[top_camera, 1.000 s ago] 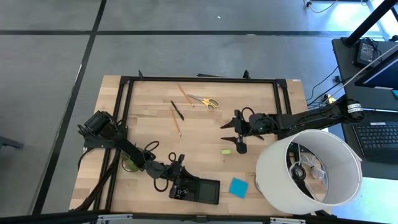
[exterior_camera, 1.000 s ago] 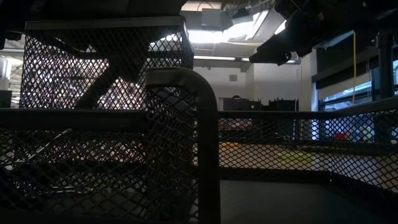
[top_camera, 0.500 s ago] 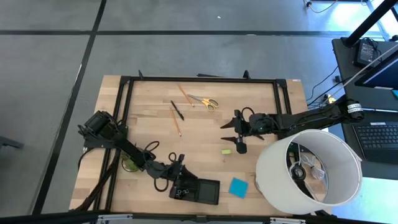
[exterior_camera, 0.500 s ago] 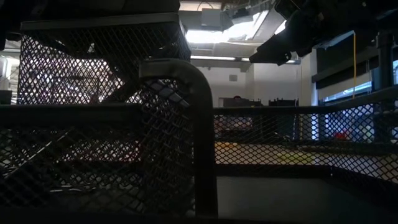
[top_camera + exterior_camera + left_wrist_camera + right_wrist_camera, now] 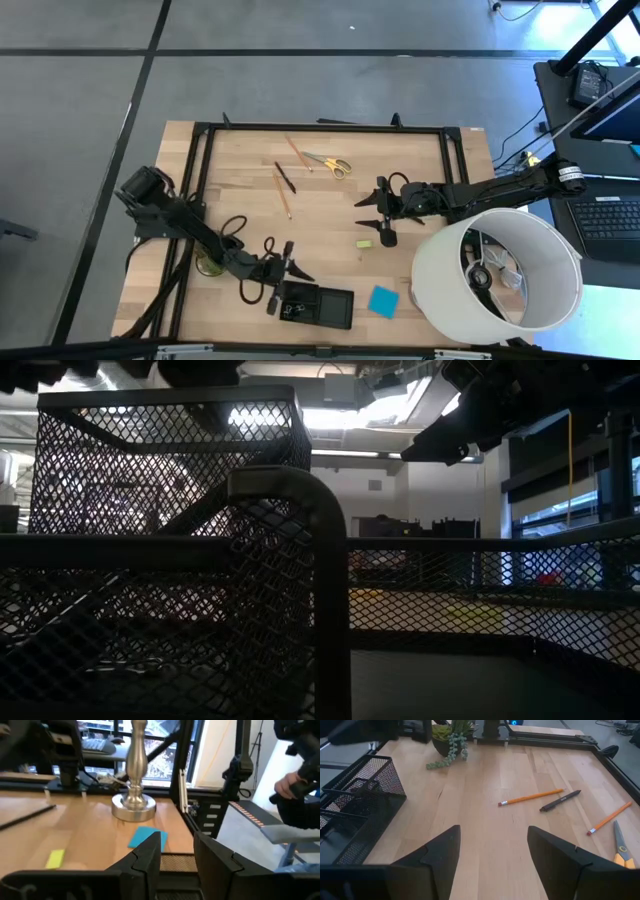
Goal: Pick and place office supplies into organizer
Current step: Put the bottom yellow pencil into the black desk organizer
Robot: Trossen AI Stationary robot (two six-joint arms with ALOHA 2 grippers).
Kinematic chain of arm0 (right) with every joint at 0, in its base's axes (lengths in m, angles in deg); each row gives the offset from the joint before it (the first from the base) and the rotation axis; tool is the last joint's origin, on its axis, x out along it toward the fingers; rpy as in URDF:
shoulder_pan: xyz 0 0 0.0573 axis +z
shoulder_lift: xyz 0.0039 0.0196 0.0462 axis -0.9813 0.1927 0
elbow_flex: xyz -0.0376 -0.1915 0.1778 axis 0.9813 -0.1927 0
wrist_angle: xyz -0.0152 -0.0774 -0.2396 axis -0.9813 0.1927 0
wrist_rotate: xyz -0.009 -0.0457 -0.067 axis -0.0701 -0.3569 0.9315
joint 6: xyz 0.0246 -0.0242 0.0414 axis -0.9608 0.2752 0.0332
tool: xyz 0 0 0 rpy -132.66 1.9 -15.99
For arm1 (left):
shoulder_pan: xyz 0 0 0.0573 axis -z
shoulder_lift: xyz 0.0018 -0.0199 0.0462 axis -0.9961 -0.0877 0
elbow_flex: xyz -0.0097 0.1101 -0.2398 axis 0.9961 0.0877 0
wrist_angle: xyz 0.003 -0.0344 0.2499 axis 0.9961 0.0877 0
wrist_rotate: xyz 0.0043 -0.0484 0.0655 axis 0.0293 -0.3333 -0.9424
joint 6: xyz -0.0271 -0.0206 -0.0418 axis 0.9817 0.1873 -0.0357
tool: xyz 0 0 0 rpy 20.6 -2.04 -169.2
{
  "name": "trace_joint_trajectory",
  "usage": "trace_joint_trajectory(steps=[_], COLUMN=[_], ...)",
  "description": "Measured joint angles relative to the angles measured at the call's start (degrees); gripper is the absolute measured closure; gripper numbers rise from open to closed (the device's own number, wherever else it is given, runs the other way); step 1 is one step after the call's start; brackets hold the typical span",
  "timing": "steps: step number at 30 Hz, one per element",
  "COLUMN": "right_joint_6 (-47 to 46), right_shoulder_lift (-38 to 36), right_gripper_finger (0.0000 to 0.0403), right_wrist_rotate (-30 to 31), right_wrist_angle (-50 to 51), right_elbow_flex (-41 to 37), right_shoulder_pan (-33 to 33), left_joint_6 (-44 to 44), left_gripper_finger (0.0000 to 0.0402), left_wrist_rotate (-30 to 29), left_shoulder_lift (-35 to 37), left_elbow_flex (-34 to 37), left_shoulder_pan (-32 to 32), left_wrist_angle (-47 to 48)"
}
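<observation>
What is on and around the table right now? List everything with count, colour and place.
organizer: one, black mesh, near table edge
scissors: one pair, yellow-handled, far side
pencils: two, orange, far side, the second by the scissors
pen: one, black, between the pencils
block: one, yellow, mid-table
note pad: one, blue, right of organizer
plant: one, green, near left edge
lampshade: one, white, right near corner
left gripper: part open, above organizer's far left corner
right gripper: open, empty, mid-table

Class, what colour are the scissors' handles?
Yellow; the scissors show best in the high view.
</observation>
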Motion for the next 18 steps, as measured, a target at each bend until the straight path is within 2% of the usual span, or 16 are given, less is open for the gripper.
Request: trace_joint_trajectory(steps=[3, 8, 15, 18], right_joint_6=[0.00, 0.00, -0.01, 0.09], right_shoulder_lift=[0.00, 0.00, 0.00, 0.00], right_gripper_finger=[0.0170, 0.0170, 0.0170, 0.0170], right_wrist_rotate=[0.00, -0.01, -0.02, -0.02], right_wrist_angle=[0.15, 1.70, 3.43, 3.43], right_elbow_flex=[0.00, 0.04, 0.05, 0.04], right_shoulder_pan=[0.01, 0.00, 0.00, -0.01], left_joint_6=[-0.95, 0.68, 11.53, 11.16], left_gripper_finger=[0.0296, 0.0298, 0.0298, 0.0298], left_wrist_rotate=[-0.14, -0.37, -1.18, -1.77], left_shoulder_lift=[3.59, 10.93, 17.91, 18.30], left_elbow_flex=[-0.07, -0.09, -0.09, -0.15], left_shoulder_pan=[-1.20, -5.26, -16.19, -21.39], left_wrist_angle=[6.12, 22.52, 41.10, 45.68])
